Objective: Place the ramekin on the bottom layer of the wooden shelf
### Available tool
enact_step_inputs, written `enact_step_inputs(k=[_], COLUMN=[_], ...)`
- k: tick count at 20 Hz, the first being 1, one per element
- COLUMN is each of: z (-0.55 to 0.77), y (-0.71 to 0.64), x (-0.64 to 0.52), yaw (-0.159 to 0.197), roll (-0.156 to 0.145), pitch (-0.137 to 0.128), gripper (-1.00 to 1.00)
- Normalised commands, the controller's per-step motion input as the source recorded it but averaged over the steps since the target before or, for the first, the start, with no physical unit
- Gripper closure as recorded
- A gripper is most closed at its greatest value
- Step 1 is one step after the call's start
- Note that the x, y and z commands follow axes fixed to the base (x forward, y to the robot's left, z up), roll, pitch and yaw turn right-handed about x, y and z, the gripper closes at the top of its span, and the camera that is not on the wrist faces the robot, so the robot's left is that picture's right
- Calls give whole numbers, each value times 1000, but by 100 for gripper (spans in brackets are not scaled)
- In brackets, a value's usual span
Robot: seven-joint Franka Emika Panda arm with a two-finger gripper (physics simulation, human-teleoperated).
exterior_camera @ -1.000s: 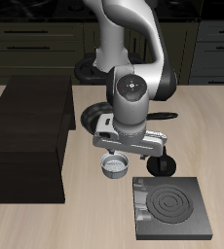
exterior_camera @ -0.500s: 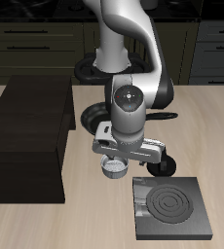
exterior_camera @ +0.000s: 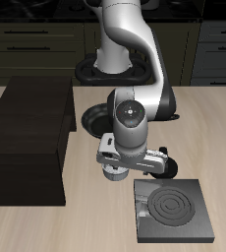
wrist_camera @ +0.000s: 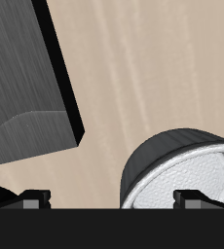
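The ramekin (exterior_camera: pixel 112 176), a small pale ribbed bowl, sits on the table between the wooden shelf (exterior_camera: pixel 28 138) and the stove plate. It also shows in the wrist view (wrist_camera: pixel 182 173). My gripper (exterior_camera: pixel 117 169) is right above the ramekin and hides most of it. In the wrist view the gripper (wrist_camera: pixel 112 200) is open, with its fingers wide apart. One fingertip (wrist_camera: pixel 193 197) is over the bowl's greyish inside and the other is outside its rim. The shelf is a large dark boxy cabinet beside the arm.
A flat black stove plate (exterior_camera: pixel 172 209) with a spiral burner lies close beside the ramekin, nearer the table's front edge; its corner shows in the wrist view (wrist_camera: pixel 26 88). A black frying pan (exterior_camera: pixel 89 120) sits behind the gripper, partly hidden by the arm.
The gripper has lowered onto the ramekin, which is now mostly hidden under it. The ramekin has not moved.
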Motion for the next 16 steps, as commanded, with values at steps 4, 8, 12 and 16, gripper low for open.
enact_step_inputs(k=[4,8,12,16], z=[-199,-60,102,119], y=[-190,-77,-181,-227], x=[62,-2,-69,-41], yaw=[-49,-1,30,10], roll=[-18,-3,-30,-43], pitch=[31,20,-26,-19], gripper=[100,100,100,100])
